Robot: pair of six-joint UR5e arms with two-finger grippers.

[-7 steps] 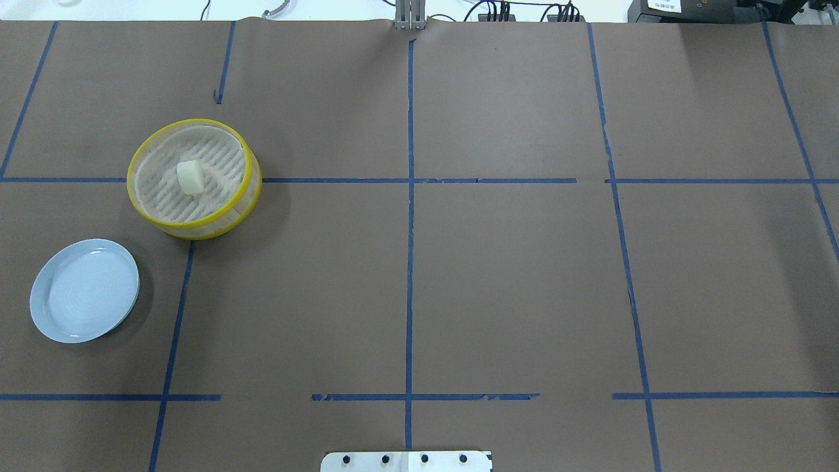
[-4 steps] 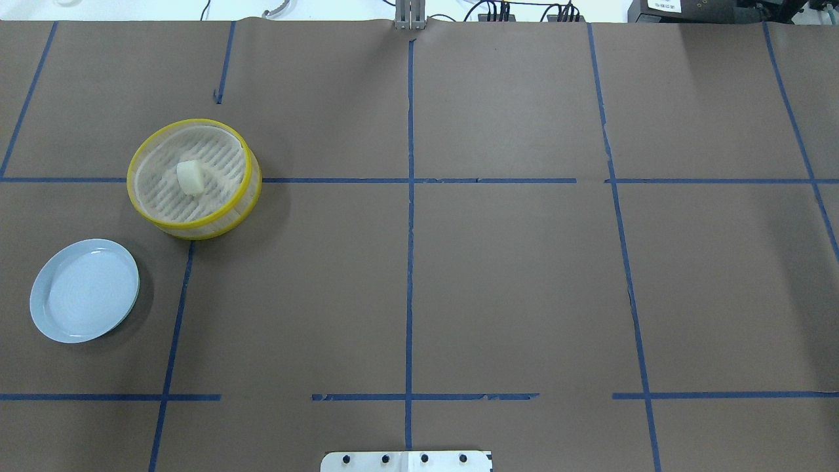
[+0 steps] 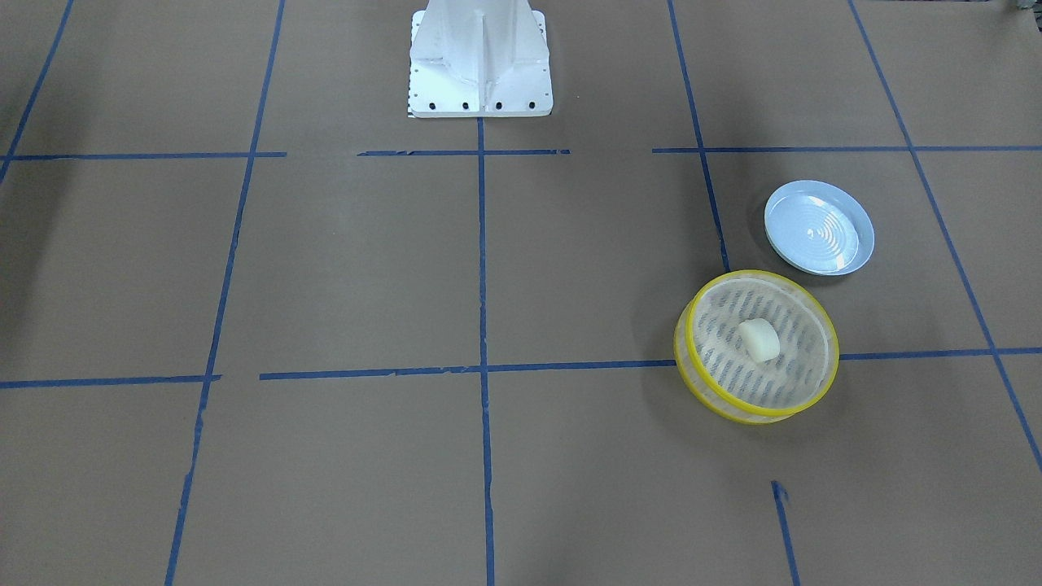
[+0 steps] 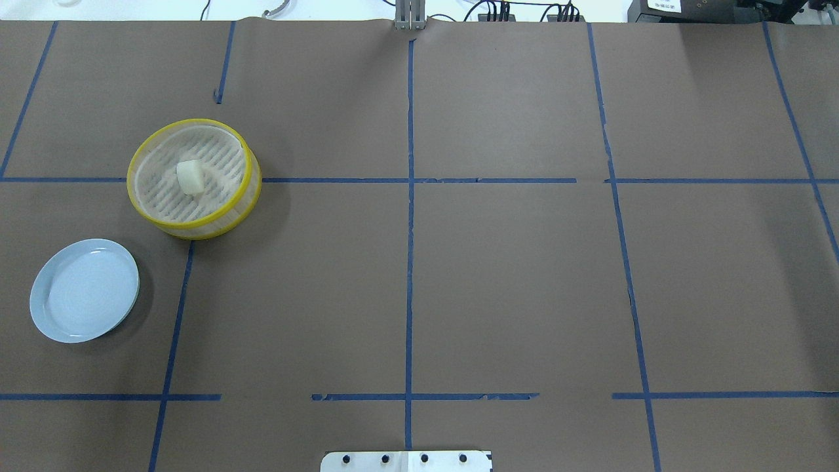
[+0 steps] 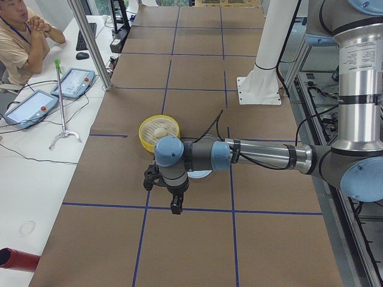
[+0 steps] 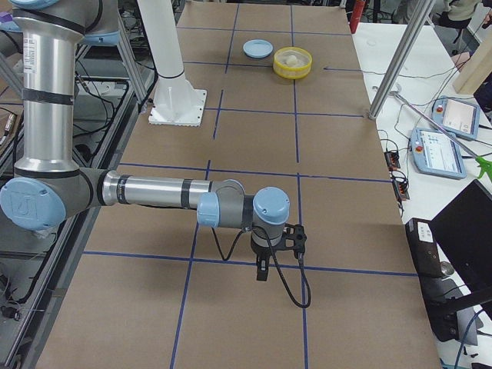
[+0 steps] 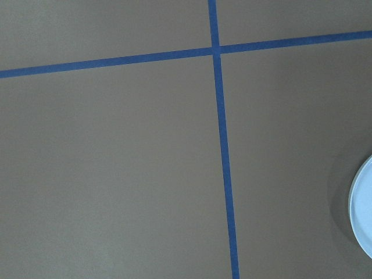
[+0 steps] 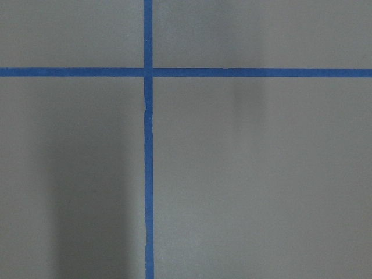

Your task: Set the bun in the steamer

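Observation:
The bun (image 4: 190,177), a small cream-white lump, lies on the slotted floor inside the steamer (image 4: 195,225), the yellow-rimmed round basket at the table's left. The front-facing view shows the bun (image 3: 759,338) in the steamer (image 3: 765,274) too. Neither gripper shows in the overhead or front-facing view. The near arm's left gripper (image 5: 175,208) hangs high over the paper in the exterior left view, short of the steamer (image 5: 143,134). The right gripper (image 6: 261,273) hangs over the table's far right part in the exterior right view. I cannot tell whether either is open or shut.
A pale blue plate (image 4: 84,290) sits bare on the table, nearer the robot than the steamer; its edge shows in the left wrist view (image 7: 363,215). Brown paper with blue tape lines covers the table. The robot's white base (image 3: 480,57) stands at the table's middle edge.

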